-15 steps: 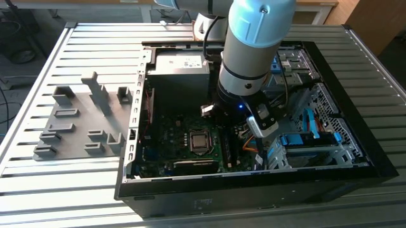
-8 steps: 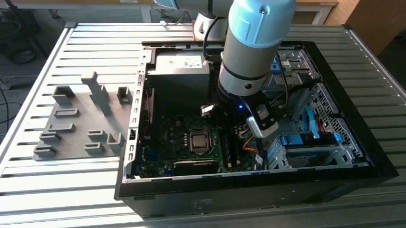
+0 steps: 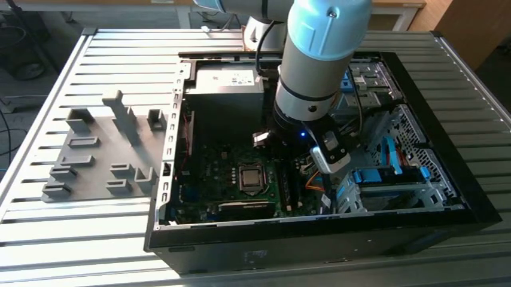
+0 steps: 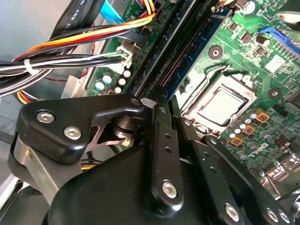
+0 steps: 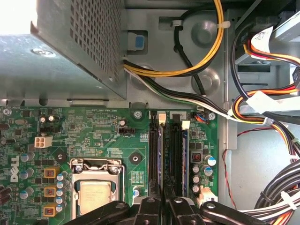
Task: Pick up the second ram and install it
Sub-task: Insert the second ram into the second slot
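My gripper (image 3: 279,152) reaches down into the open computer case (image 3: 172,179), over the memory slots beside the processor socket (image 3: 251,177). In both wrist views its black fingers stand close together on the end of the second ram (image 4: 204,44), a thin blue stick standing upright along a black slot. In the first wrist view the ram (image 5: 161,154) appears edge-on and runs straight into the narrow gap of the gripper (image 5: 163,200). The gripper (image 4: 172,110) is shut on it. Another thin blue strip (image 5: 184,154) lies along the neighbouring slot.
A grey holder tray (image 3: 104,155) sits on the slatted table at the exterior view's left. The grey power supply (image 5: 70,42) and bundled cables (image 5: 262,108) crowd the slots' far end. Blue drive brackets (image 3: 383,176) stand at the exterior view's right.
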`<action>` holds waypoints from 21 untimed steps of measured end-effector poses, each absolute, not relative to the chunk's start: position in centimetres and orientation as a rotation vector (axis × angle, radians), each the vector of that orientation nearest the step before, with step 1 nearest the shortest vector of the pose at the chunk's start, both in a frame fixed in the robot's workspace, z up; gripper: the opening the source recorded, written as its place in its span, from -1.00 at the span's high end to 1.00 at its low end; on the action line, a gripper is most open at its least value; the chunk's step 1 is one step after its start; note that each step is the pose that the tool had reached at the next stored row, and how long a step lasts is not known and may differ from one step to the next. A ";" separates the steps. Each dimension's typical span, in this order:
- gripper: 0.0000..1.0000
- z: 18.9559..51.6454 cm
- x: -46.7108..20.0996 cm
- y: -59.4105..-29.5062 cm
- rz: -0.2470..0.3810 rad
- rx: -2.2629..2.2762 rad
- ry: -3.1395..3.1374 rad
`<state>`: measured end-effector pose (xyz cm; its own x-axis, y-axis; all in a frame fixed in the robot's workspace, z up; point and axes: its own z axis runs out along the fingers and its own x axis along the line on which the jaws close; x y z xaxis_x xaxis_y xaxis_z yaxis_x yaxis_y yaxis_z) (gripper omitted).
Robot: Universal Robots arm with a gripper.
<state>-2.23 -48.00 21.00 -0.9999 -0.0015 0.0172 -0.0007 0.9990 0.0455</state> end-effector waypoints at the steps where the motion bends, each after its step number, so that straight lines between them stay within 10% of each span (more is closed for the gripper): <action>1: 0.72 21.1 -2.2 -48.0 -0.071 0.002 -3.124; 21: 0.72 21.3 -2.2 -48.2 -0.071 -0.035 -3.124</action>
